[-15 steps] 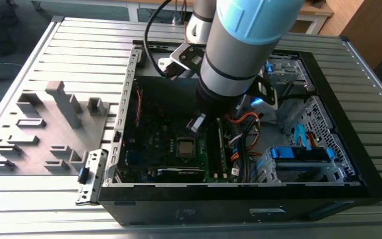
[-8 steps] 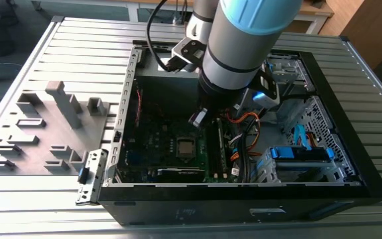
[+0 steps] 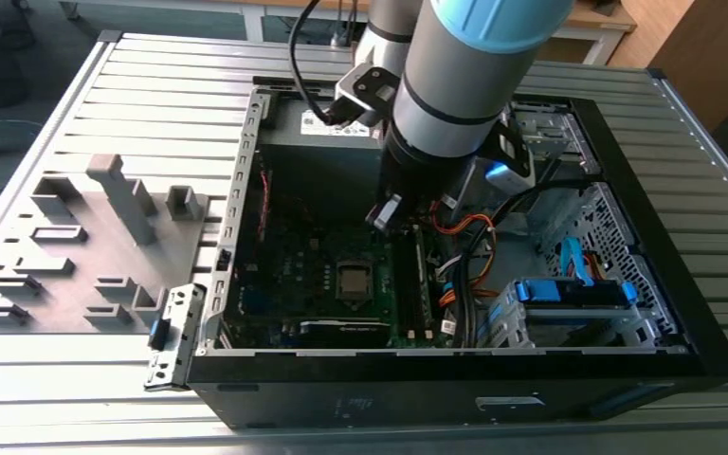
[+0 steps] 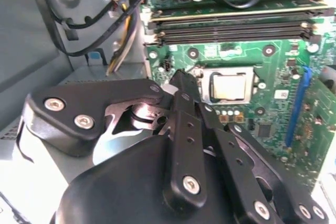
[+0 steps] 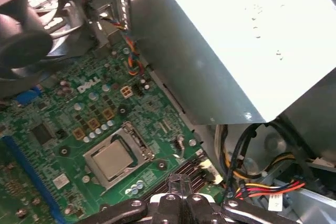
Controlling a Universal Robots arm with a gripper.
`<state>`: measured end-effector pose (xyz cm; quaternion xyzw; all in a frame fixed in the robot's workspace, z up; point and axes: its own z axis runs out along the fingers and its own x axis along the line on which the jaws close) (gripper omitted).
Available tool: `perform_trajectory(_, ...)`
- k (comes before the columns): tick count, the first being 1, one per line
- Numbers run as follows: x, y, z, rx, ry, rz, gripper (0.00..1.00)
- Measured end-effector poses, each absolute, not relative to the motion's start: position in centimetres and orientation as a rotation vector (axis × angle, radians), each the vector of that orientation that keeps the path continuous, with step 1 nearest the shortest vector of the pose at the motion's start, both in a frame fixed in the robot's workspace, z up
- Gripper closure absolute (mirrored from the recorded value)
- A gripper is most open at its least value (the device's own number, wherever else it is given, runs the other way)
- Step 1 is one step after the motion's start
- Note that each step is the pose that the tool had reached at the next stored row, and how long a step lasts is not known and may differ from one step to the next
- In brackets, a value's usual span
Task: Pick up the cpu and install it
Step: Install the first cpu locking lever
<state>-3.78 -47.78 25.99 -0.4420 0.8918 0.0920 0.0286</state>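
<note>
Exterior view: my arm reaches down into the open black computer case [image 3: 617,379] lying on the slatted bench [image 3: 149,85], the gripper [image 3: 390,216] hanging above the green motherboard [image 3: 295,284]. The cpu [image 3: 354,280] sits as a pale square in its socket, just below the gripper toward the case's near wall. A grey fixture tray [image 3: 80,251] with tall blocks lies on the bench at the exterior view's left.

Second wrist view: the gripper [image 4: 181,85] shows its black linkage, jaws drawn together with nothing between them, near the cpu [image 4: 229,86] and apart from it.

First wrist view: the cpu [image 5: 113,160] lies flat and square inside the socket frame [image 5: 139,140], beside the power supply [image 5: 236,40].

I judge the chip seated; doing this well means staying clear of it and the nearby cables [image 5: 262,187].
</note>
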Motion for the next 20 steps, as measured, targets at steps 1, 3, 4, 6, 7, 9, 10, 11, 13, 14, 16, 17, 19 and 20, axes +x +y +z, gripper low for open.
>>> perform_trajectory(1,-3.8,-47.5,26.0,-1.364,2.752,0.284,0.89)
perform_trajectory(3,-3.8,-46.9,25.8,-1.364,2.752,0.284,0.89)
perform_trajectory(4,-3.8,-46.7,25.8,-1.364,2.752,0.284,0.89)
perform_trajectory(6,-3.8,-46.4,25.5,-1.364,2.751,0.284,0.89)
perform_trajectory(7,-3.8,-46.4,25.4,-1.365,2.751,0.284,0.89)
perform_trajectory(9,-3.8,-46.3,25.1,-1.365,2.752,0.284,0.89)
perform_trajectory(10,-3.8,-46.3,25.0,-1.365,2.752,0.284,0.89)
perform_trajectory(11,-3.8,-46.2,24.9,-1.365,2.751,0.284,0.89)
perform_trajectory(13,-3.8,-46.2,24.9,-1.365,2.751,0.284,0.89)
perform_trajectory(14,-3.8,-46.2,24.9,-1.365,2.752,0.283,0.89)
perform_trajectory(16,-3.8,-46.2,24.8,-1.365,2.751,0.284,0.89)
perform_trajectory(17,-3.8,-46.2,24.8,-1.365,2.751,0.284,0.89)
perform_trajectory(19,-3.8,-46.1,24.7,-1.365,2.751,0.285,0.89)
perform_trajectory(20,-3.8,-46.1,24.7,-1.365,2.75,0.287,0.89)
